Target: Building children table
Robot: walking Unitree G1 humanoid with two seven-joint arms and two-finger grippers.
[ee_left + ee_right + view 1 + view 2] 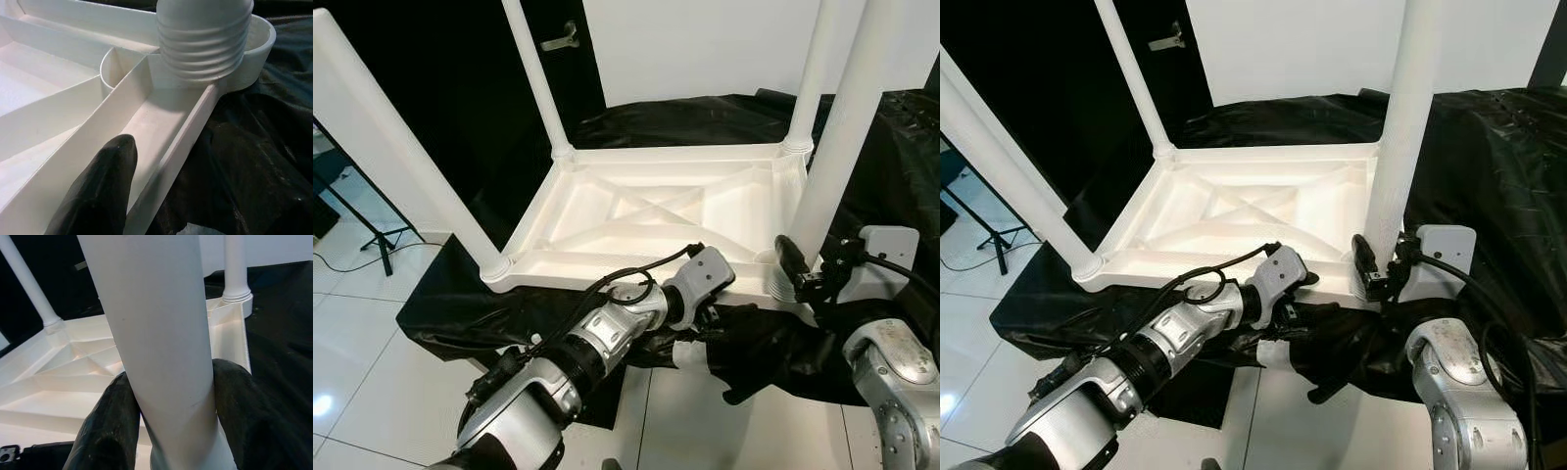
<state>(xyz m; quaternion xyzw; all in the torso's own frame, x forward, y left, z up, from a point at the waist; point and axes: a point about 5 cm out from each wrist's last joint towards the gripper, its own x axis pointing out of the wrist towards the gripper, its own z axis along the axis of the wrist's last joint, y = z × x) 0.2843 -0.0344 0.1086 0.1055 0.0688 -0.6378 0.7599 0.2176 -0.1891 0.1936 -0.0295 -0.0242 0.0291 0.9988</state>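
The right gripper point(168, 431) clasps the near table leg point(156, 333) low down; the upturned white plastic tabletop point(646, 211) looks light, stiff and slippery, while the left gripper's point(710, 313) jaws can't be judged.

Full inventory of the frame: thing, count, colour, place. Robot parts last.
Table top: 1, white, upside down on the black cloth, ribbed underside up.
Table legs: 4, white, upright, one at each corner of the table top.
Cloth: 1, black, spread under the table top, draping toward the floor.
Floor: white tiles, at left and below.
Door handle: 1, metal, on the dark door behind.
Stand legs: 1 set, black, on the floor at far left.
Left end effector: 1, at the table top's near rim.
Right end effector: 1, fingers either side of the near right leg.
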